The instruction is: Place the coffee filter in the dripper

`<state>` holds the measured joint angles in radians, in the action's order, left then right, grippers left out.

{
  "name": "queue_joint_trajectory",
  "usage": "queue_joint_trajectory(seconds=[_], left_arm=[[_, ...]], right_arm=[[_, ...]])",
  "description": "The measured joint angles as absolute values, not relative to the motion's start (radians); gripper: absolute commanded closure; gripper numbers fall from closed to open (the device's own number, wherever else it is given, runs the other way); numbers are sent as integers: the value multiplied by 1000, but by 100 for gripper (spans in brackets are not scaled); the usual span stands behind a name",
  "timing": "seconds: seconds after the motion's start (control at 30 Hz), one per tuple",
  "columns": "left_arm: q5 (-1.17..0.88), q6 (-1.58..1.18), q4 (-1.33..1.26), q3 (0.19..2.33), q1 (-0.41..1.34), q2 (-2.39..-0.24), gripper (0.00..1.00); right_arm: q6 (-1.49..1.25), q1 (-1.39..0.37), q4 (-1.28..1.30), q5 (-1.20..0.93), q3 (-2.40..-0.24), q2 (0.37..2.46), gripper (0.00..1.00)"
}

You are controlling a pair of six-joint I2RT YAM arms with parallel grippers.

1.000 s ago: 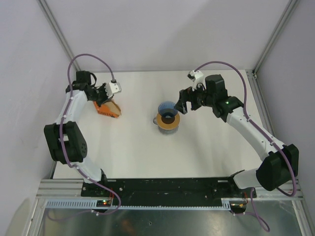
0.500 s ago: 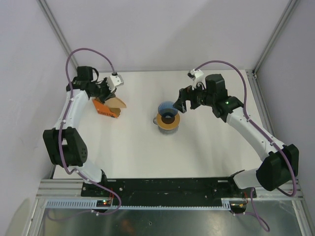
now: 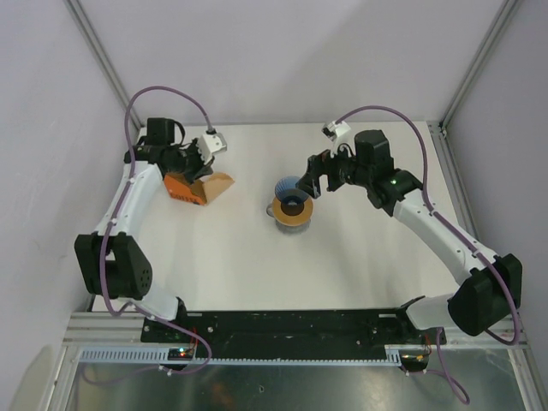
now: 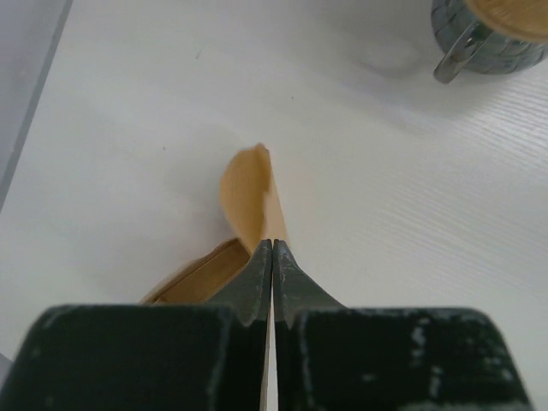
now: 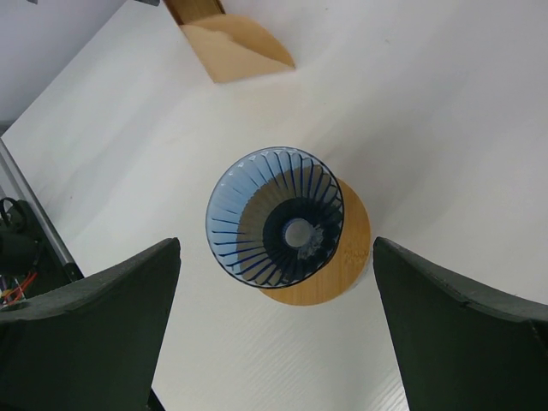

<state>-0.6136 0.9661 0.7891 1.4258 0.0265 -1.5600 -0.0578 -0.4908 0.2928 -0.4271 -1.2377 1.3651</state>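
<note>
Left pincer (image 4: 272,248): clamping tight on the coffee filter (image 4: 250,190), far left, beside the orange holder (image 3: 181,190).
Dripper (image 5: 274,216): sitting mid-counter (image 3: 360,257) on the wooden ring (image 5: 347,270), well apart from the filter.
Right pincer (image 3: 313,177): hovering spread wide, empty, beside the dripper.

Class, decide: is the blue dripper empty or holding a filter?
Empty: the dripper shows bare ribs and an open centre hole, no paper inside.

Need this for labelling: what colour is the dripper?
Dripper is translucent blue, ribbed; clearest in right wrist view.
</note>
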Motion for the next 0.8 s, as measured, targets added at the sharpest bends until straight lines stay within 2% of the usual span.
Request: queue_joint_trajectory(seconds=[0.3, 0.67, 0.8], left_arm=[[-614, 904, 790, 1414, 83, -1475, 100], [-632, 817, 824, 1352, 116, -1425, 100], [-614, 766, 825, 1346, 117, -1431, 73]], right_arm=[[-78, -543, 231, -431, -1237, 1354, 3], [-93, -659, 35, -423, -1236, 1396, 7], [-105, -681, 2, -415, -1236, 1436, 7]])
